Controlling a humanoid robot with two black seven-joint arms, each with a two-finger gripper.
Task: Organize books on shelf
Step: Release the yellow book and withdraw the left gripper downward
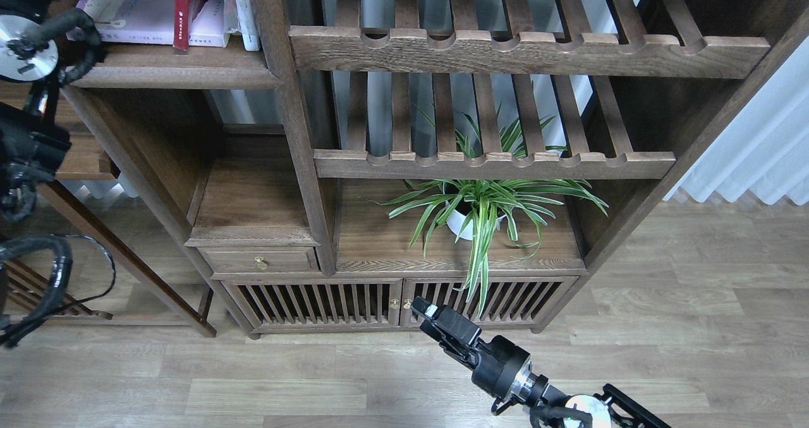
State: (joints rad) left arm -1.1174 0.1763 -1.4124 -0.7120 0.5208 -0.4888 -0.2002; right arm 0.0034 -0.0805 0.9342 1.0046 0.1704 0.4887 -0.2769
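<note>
Books (136, 11) lying and leaning at top left on the shelf (170, 74), a red one (183, 7) tilted against white spines (243, 7). Left arm (31, 55) up along the left edge, crossing the shelf's corner; gripper out of view. Right gripper (422, 308) low, well apart from the books, before the slatted cabinet doors (398, 301); fingers too dark to tell whether wide or narrow. Upright post (291, 118) beside the books. Slatted racks (505, 52) to the right, a potted plant (480, 207) beneath them.
</note>
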